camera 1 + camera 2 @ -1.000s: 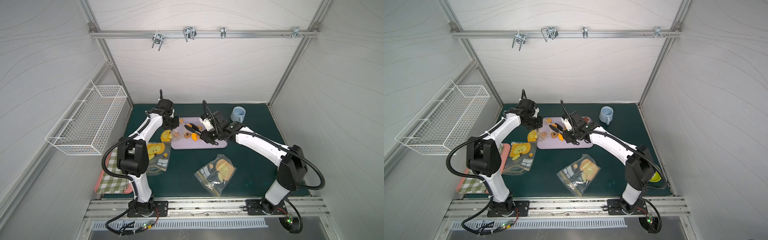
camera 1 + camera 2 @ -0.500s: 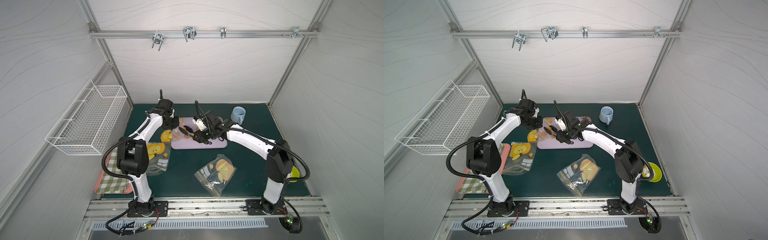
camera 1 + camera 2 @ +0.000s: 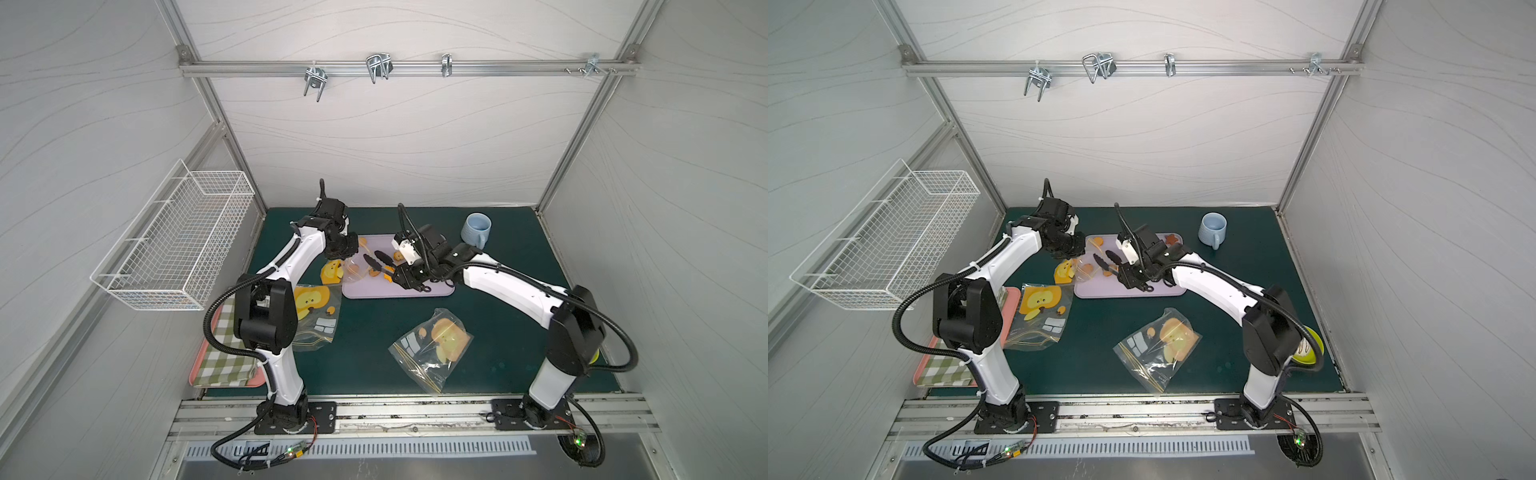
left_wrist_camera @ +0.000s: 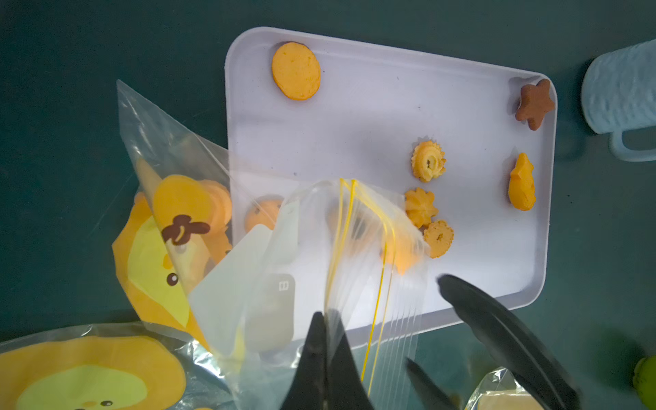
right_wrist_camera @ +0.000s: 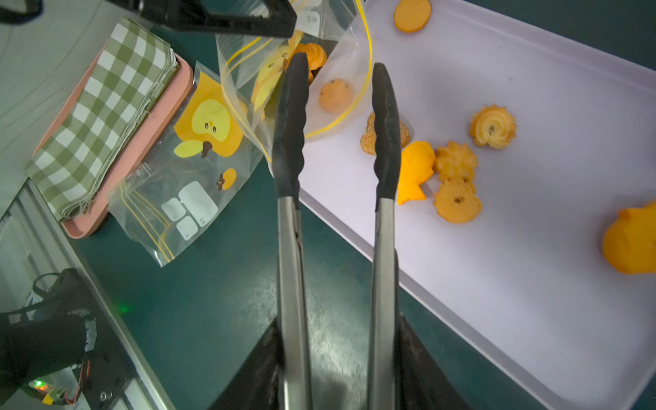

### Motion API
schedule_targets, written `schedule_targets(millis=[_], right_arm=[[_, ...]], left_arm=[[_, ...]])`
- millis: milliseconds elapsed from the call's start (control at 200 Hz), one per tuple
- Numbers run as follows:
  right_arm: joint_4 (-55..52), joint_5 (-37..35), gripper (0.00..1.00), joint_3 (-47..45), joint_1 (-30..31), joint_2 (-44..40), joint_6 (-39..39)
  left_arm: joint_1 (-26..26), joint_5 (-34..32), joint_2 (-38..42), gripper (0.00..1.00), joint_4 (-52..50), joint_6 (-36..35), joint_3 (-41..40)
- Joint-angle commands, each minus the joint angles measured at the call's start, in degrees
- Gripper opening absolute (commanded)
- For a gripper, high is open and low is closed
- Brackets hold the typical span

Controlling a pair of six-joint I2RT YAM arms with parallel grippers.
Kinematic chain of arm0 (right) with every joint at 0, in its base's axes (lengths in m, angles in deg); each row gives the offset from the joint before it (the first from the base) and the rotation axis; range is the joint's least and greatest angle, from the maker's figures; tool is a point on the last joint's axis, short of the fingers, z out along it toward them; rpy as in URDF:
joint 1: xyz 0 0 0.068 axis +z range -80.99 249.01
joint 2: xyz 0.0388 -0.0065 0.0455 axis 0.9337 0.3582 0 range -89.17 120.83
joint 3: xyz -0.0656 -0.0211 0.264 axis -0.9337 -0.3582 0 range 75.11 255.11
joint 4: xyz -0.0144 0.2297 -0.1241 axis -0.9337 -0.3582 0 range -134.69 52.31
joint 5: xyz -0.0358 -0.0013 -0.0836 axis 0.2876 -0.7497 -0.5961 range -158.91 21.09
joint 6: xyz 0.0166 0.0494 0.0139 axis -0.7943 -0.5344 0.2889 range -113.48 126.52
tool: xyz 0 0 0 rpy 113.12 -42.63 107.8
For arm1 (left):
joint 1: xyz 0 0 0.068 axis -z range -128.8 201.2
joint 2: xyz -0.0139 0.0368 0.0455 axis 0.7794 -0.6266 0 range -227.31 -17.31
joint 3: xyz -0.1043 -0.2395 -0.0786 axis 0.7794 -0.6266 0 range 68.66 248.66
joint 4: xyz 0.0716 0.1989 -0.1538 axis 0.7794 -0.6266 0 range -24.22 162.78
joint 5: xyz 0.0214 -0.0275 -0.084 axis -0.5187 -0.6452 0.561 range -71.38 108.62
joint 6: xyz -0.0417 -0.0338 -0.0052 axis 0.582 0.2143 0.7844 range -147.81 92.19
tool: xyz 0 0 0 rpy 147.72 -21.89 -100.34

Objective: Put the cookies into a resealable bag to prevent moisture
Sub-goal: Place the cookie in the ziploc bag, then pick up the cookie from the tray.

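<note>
My left gripper (image 4: 324, 319) is shut on the rim of a clear resealable bag (image 4: 355, 248) with a yellow zip, and holds its mouth up over the tray's left end (image 3: 353, 270). Inside it lie a few orange cookies (image 5: 335, 96). My right gripper (image 5: 337, 355) is shut on black-tipped metal tongs (image 5: 291, 142). The tongs' tips are apart and empty at the bag's mouth (image 3: 376, 259). Several cookies lie on the lilac tray (image 4: 355, 117): a round one (image 4: 296, 71), a brown star (image 4: 534, 103), a swirl (image 4: 428, 161) and a cluster (image 5: 456, 181).
A blue mug (image 3: 476, 228) stands at the tray's back right. Two more printed bags lie on the green mat (image 3: 432, 345) (image 3: 313, 307). A checked cloth on a pink tray (image 3: 220, 353) sits front left. A wire basket (image 3: 174, 241) hangs on the left wall.
The right arm has barely moved the tongs near the bag's mouth, and the tongs' tips have spread. The left gripper has kept its hold on the bag.
</note>
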Motion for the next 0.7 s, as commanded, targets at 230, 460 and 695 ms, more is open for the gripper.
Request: schedule_targets(millis=[230, 460, 695], right_arm=[[-9.2, -13.9, 0.48, -9.3, -7.8, -15.5, -5.6], [-16.4, -14.2, 0.47, -5.5, -11.6, -8.1, -5.9], [-16.9, -14.1, 0.47, -2.4, -12.5, -2.3, -5.6]], left_arm=[[-0.5, 0.8, 0.6, 0.00, 0.9, 0.4, 0.8], [-0.5, 0.5, 1.0, 0.00, 0.6, 0.3, 0.7], [-0.5, 0.7, 0.9, 0.00, 0.7, 0.3, 0.6]])
